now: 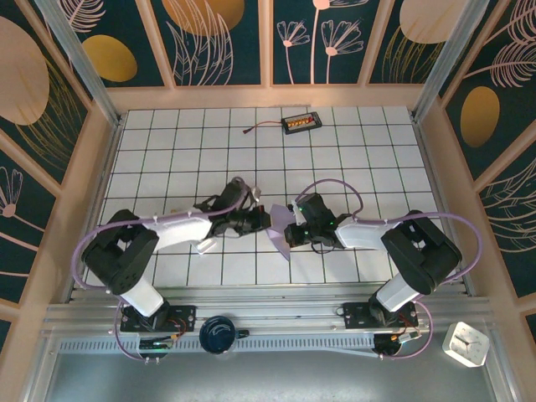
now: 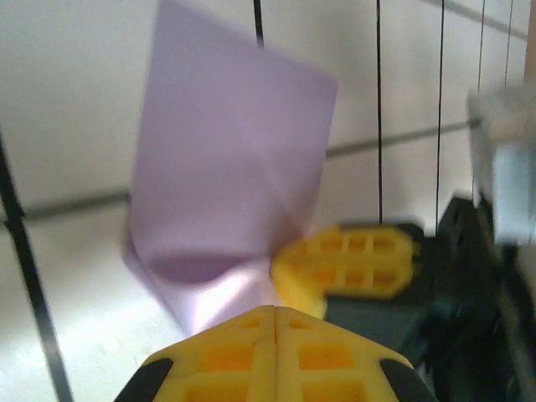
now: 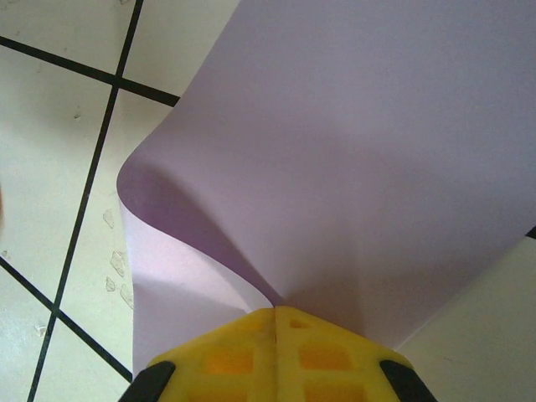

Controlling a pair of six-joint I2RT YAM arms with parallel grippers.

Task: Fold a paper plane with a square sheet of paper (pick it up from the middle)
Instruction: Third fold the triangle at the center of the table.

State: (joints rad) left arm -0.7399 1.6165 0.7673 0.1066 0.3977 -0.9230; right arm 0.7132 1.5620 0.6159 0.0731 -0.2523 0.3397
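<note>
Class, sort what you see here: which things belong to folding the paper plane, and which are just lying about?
Belongs to the job: square sheet of paper; left gripper; right gripper.
Lying about: orange-and-black device on the far tiles; dark round object on the front rail; white box at near right.

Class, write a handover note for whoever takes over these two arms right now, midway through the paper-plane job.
Right gripper: shut on the square sheet of paper, which lies on the tiled table between both grippers.
Left gripper: fingers shut, tips at the sheet's left side; unclear whether it pinches it.
Done: sheet picked up and bowed.
Left: the folds; no dart shape yet.
</note>
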